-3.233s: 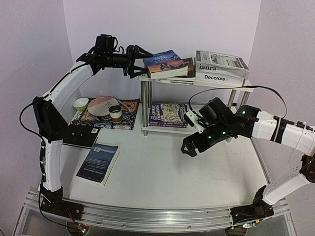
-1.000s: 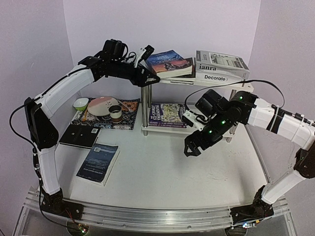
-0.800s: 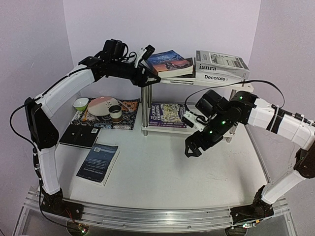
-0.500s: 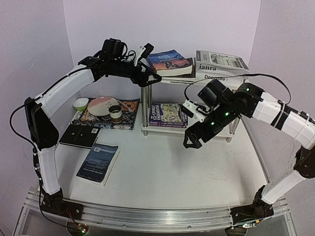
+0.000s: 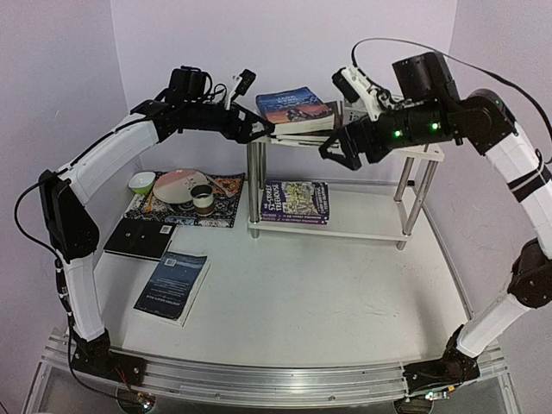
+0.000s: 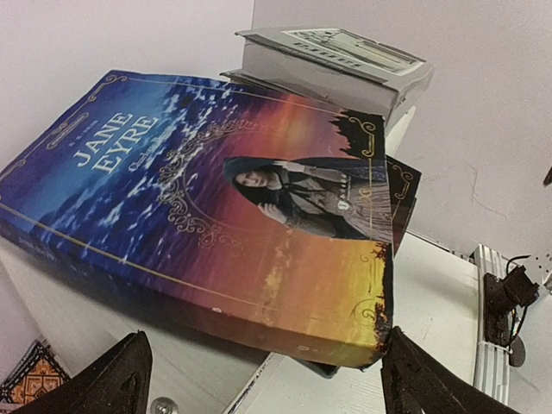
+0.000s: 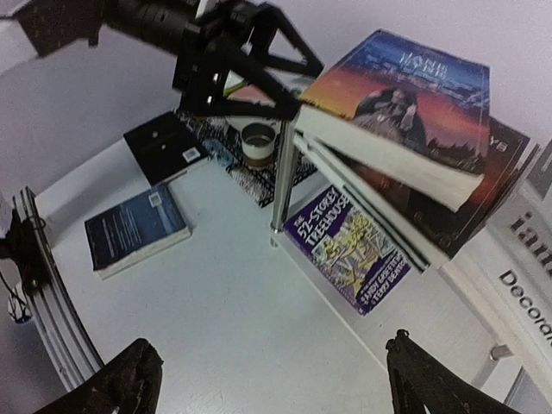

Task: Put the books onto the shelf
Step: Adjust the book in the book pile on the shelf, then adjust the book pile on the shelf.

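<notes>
Blue-to-orange Jane Eyre book (image 6: 233,207), purple Treehouse paperback (image 5: 296,201), placemat (image 5: 228,204) seemingly dark-patterned.

Patterned placemat (image 5: 226,209), pale plate (image 5: 178,184) and brown cup (image 5: 203,199) on it, green bowl (image 5: 142,182) beside plate

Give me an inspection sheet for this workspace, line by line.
Surface: white table, two books lying on its left side.
Job's things: white two-tier shelf with chrome legs; blue-orange "Jane Eyre" book tops a stack on the upper tier, beside a thick grey-white book; purple Treehouse paperback on the lower tier; blue book and black book not yet shelved.
Clutter: patterned placemat carrying a plate, green bowl and cup.
Claws: left claw open, empty, at the Jane Eyre book's edge; right claw open, empty, before the upper tier.
Cables: black cable arcs above the right arm.
Surroundings: lilac walls; metal rail at the near edge.
</notes>
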Motion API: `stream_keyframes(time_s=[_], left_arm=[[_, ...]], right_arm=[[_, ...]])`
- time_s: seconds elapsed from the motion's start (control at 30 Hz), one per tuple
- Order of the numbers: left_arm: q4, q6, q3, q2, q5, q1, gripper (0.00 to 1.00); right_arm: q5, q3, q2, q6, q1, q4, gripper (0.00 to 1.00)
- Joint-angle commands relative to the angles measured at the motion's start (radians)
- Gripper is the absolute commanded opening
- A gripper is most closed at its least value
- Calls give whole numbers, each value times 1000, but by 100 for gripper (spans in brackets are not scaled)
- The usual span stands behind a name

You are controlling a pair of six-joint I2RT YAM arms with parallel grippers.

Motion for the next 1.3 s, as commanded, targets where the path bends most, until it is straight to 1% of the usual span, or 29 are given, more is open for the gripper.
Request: stream_keyframes(time_s=[0.0, 0.13, 0.23, 0.33, 0.43, 0.57, 0.77, 0.97, 1.07, 1.13, 1.27], left_arm=[[88, -27, -78, -111, 5, 11, 94], [102, -69, -103, -141, -34, 11, 95], [106, -150, -67, -124, -43, 11, 94], [111, -247, -34, -109, -49, 12, 94], [126, -303, -44, -118, -71, 12, 94], [155, -343, -73, -133, -100, 12, 93], [163, -455, -20, -96, -115, 17, 89], [168, -536, 11, -54, -166, 24, 88], [169, -559, 34, -37, -167, 27, 88], [169, -568, 48, -28, -167, 29, 86], [169, -591, 73, -4, -159, 34, 79]], right_arm=[[-6, 157, 110, 74, -28, -31, 90], [-4, 326, 225, 195, -67, -31, 91], [-4, 453, 319, 307, -89, -27, 91], [14, 517, 372, 367, -90, 11, 91], [58, 504, 377, 396, -90, 64, 90], [114, 498, 377, 402, -95, 111, 89], [177, 498, 379, 405, -95, 154, 88], [256, 479, 391, 385, -96, 159, 84], [288, 483, 405, 358, -100, 165, 77], [299, 485, 414, 346, -106, 178, 73], [297, 507, 439, 333, -122, 186, 66]])
